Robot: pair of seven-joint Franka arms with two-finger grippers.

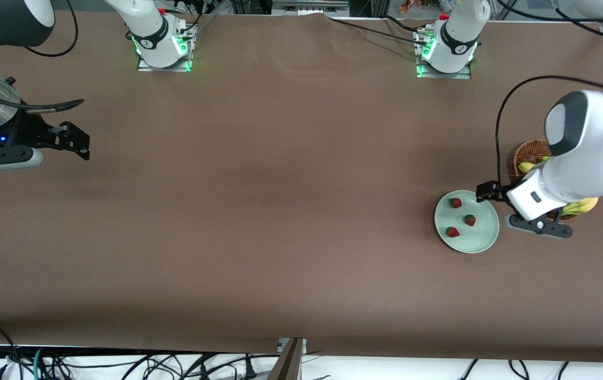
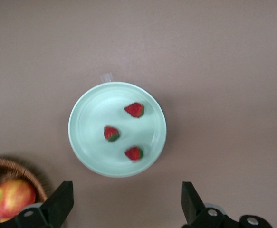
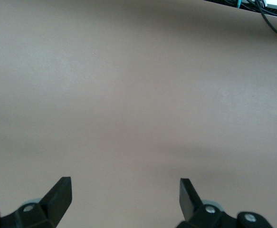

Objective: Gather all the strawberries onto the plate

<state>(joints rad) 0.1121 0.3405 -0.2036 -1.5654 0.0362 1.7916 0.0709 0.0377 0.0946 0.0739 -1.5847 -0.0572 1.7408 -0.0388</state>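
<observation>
Resting in unmarked plate [image 1: 486, 240], three strawberries [image 1: 470, 220], left pincer [image 2: 127, 202] released above, right pincer [image 3: 125, 194] released, waiting.

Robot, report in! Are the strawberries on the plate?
Left gripper open, empty, above plate. Right gripper open, waiting. All three strawberries on plate. Nothing in the way.

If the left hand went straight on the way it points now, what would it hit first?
Probably the bare tablecloth right beside the plate, or the plate's rim; depth is unclear. The left hand hangs open, pointing down, with all three strawberries already on the plate.
</observation>
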